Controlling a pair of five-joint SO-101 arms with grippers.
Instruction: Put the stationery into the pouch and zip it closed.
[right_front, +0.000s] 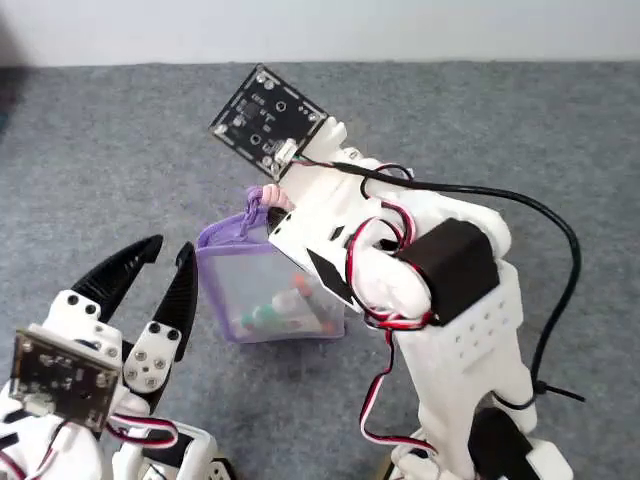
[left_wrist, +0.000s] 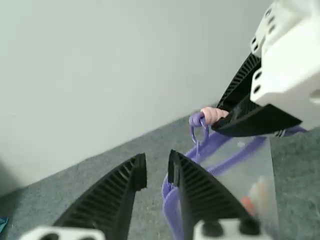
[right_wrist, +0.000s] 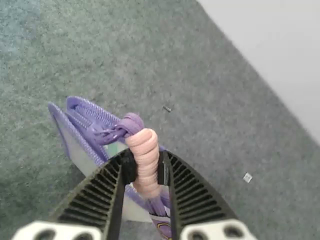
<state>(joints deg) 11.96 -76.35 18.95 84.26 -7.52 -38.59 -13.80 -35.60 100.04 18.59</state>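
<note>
**Right jaws on the zip pull, left jaws spread beside the pouch**

The right jaws are pressed in on the pink coiled zip pull (right_wrist: 144, 159), pinching it between them. A purple cord (right_wrist: 117, 131) knots into the top of the pull and runs to the zip band of the pouch (right_front: 262, 290). The pouch hangs upright below that grip, purple-edged with a clear side. Through the clear side I can see the stationery (right_front: 288, 308) lying low inside, a few pieces with white, green and orange-red ends. I cannot tell whether its base rests on the bench (right_front: 100, 150). The left jaws are spread apart, just beside the pouch's edge on the side away from the right arm (right_front: 450, 280). One of them sits close against the purple seam, contact unclear. The bench is covered in grey carpet-like cloth, with a pale wall (right_front: 400, 30) behind
</note>
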